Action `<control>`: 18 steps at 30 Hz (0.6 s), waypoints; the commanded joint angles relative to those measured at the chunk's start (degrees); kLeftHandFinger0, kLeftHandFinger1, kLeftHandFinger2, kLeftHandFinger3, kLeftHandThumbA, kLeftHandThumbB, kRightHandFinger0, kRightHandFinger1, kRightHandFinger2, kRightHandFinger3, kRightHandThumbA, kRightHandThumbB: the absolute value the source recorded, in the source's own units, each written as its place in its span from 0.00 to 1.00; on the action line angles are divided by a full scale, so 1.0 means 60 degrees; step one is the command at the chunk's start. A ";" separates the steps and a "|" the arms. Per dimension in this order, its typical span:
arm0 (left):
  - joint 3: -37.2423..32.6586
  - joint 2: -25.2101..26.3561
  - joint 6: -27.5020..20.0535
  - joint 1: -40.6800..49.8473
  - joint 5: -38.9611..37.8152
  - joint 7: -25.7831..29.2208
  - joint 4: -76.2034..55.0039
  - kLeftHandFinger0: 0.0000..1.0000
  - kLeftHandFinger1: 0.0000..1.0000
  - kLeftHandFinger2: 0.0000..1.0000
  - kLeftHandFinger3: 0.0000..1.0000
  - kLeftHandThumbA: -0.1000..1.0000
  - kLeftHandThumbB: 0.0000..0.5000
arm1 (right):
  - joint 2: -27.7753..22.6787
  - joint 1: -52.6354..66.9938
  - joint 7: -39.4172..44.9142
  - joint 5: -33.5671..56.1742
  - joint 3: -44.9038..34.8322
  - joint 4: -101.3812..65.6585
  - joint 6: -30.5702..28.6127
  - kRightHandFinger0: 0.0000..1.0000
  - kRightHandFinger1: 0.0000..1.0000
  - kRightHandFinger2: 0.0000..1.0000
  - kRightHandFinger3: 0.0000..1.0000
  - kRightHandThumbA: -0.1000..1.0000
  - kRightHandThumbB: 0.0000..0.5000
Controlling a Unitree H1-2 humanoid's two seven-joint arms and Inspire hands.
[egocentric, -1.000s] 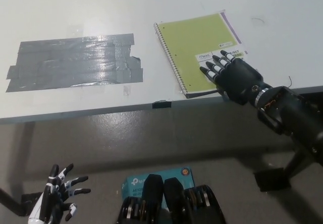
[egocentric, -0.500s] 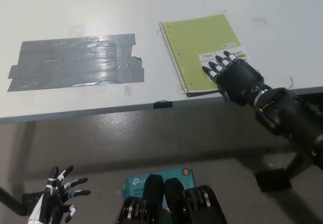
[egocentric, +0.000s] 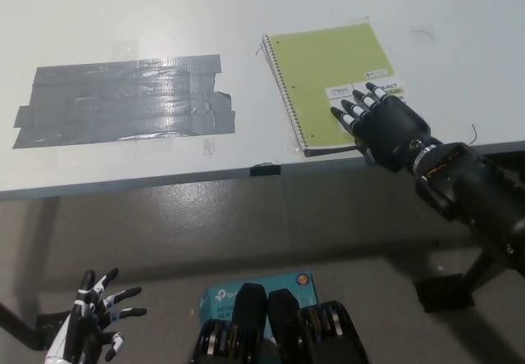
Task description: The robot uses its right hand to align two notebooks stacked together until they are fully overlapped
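Observation:
A green spiral notebook [egocentric: 328, 73] lies on the white table [egocentric: 246, 11], right of centre, spiral edge to the left. Its cover hides the second notebook beneath; only a dark sliver shows along the near edge. My black right hand [egocentric: 379, 122] rests flat on the green cover's near right corner, fingers spread and pressing on the white label [egocentric: 361, 93]. My white left hand [egocentric: 86, 323] hangs low at the bottom left, below the table, fingers apart and holding nothing.
A large patch of grey tape strips [egocentric: 123, 100] covers the table's left half. A small black clip [egocentric: 264, 169] sits on the table's front edge. A teal box [egocentric: 254, 286] lies on the floor below.
The purple edge of the lower notebook, visible at the green cover's right side a second ago, is now covered. The green notebook has slid slightly right under my right hand.

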 commanded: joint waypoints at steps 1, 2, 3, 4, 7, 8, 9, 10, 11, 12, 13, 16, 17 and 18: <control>-0.0022 0.0080 -0.0264 0.0042 0.0119 -0.0011 -0.0234 0.54 0.64 0.78 1.00 1.00 1.00 | -0.0284 -0.0159 -0.0162 -0.0305 0.0212 0.0239 -0.0717 1.00 1.00 1.00 1.00 1.00 0.70; -0.0015 0.0075 -0.0278 0.0065 0.0130 0.0003 -0.0233 0.54 0.64 0.77 1.00 1.00 1.00 | -0.0267 -0.0194 -0.0206 -0.0336 0.0236 0.0276 -0.0749 1.00 1.00 1.00 1.00 1.00 0.70; 0.0013 0.0073 -0.0251 0.0097 0.0048 -0.0037 -0.0240 0.58 0.65 0.78 1.00 1.00 1.00 | -0.0242 -0.0376 -0.0381 -0.0571 0.0346 0.0349 -0.0677 1.00 1.00 1.00 1.00 1.00 0.72; 0.0036 0.0075 -0.0237 0.0117 0.0017 -0.0041 -0.0264 0.56 0.64 0.77 1.00 1.00 1.00 | -0.0228 -0.0548 -0.0345 -0.0639 0.0351 0.0335 -0.0630 1.00 1.00 1.00 1.00 1.00 0.71; 0.0097 0.0095 -0.0227 0.0202 -0.0009 -0.0029 -0.0259 0.54 0.63 0.76 1.00 1.00 1.00 | -0.0311 -0.0895 -0.0250 -0.0520 0.0200 0.0208 -0.0746 1.00 1.00 1.00 1.00 1.00 0.64; 0.0108 0.0111 -0.0171 0.0254 -0.0005 -0.0019 -0.0270 0.54 0.64 0.78 1.00 1.00 1.00 | -0.0348 -0.0985 -0.0419 -0.0377 0.0055 0.0233 -0.0879 1.00 1.00 1.00 1.00 1.00 0.66; 0.0114 0.0111 -0.0188 0.0269 -0.0011 -0.0026 -0.0260 0.54 0.64 0.77 1.00 1.00 1.00 | -0.0364 -0.1029 -0.0533 -0.0348 0.0009 0.0278 -0.0935 1.00 1.00 1.00 1.00 1.00 0.71; 0.0120 0.0104 -0.0227 0.0298 -0.0018 -0.0039 -0.0227 0.54 0.63 0.77 1.00 1.00 1.00 | -0.0372 -0.1072 -0.0688 -0.0326 -0.0035 0.0364 -0.1006 1.00 1.00 1.00 1.00 1.00 0.72; 0.0119 0.0105 -0.0231 0.0320 -0.0010 -0.0043 -0.0233 0.53 0.63 0.76 1.00 1.00 1.00 | -0.0414 -0.1175 -0.0659 -0.0341 -0.0057 0.0365 -0.1043 1.00 1.00 1.00 1.00 1.00 0.70; 0.0122 0.0113 -0.0238 0.0362 -0.0003 -0.0049 -0.0242 0.53 0.63 0.76 1.00 1.00 1.00 | -0.0461 -0.1331 -0.0619 -0.0362 -0.0084 0.0376 -0.1093 1.00 1.00 1.00 1.00 1.00 0.70; 0.0125 0.0111 -0.0242 0.0381 0.0015 -0.0032 -0.0243 0.53 0.63 0.76 1.00 1.00 1.00 | -0.0504 -0.1485 -0.0376 -0.0393 -0.0094 0.0316 -0.1055 1.00 1.00 1.00 1.00 1.00 0.72; 0.0213 0.0070 -0.0352 0.0497 -0.0006 0.0021 -0.0129 0.53 0.63 0.73 1.00 1.00 1.00 | -0.0514 -0.1957 -0.0258 -0.0193 -0.0333 0.0350 -0.1183 1.00 1.00 1.00 1.00 1.00 0.68; 0.0251 0.0038 -0.0384 0.0514 -0.0029 0.0046 -0.0090 0.53 0.62 0.71 1.00 1.00 1.00 | -0.0508 -0.2108 -0.0380 -0.0107 -0.0443 0.0381 -0.1263 1.00 1.00 1.00 1.00 1.00 0.65; 0.0269 0.0033 -0.0459 0.0529 -0.0072 -0.0004 -0.0016 0.53 0.61 0.71 1.00 1.00 1.00 | -0.0515 -0.2250 -0.0427 -0.0139 -0.0486 0.0405 -0.1277 1.00 1.00 1.00 1.00 1.00 0.65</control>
